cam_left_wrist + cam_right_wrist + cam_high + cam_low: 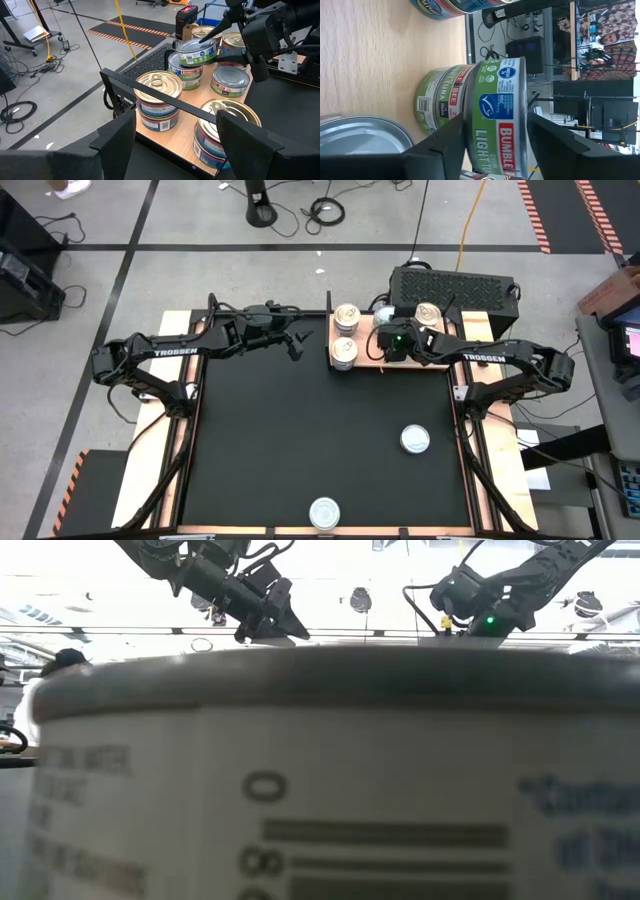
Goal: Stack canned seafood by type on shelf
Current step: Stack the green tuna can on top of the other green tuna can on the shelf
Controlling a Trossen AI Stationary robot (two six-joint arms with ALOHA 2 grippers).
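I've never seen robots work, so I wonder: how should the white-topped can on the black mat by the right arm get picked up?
Pinch its curved side wall, coming straight down from above. The white-topped can stands upright, short and round, with bare mat all around it. The right gripper, nearest, is holding a green-label can at the shelf.

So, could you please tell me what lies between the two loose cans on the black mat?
Nothing: the high view shows only bare black mat between the white-topped can on the right and the silver-topped can at the front edge.
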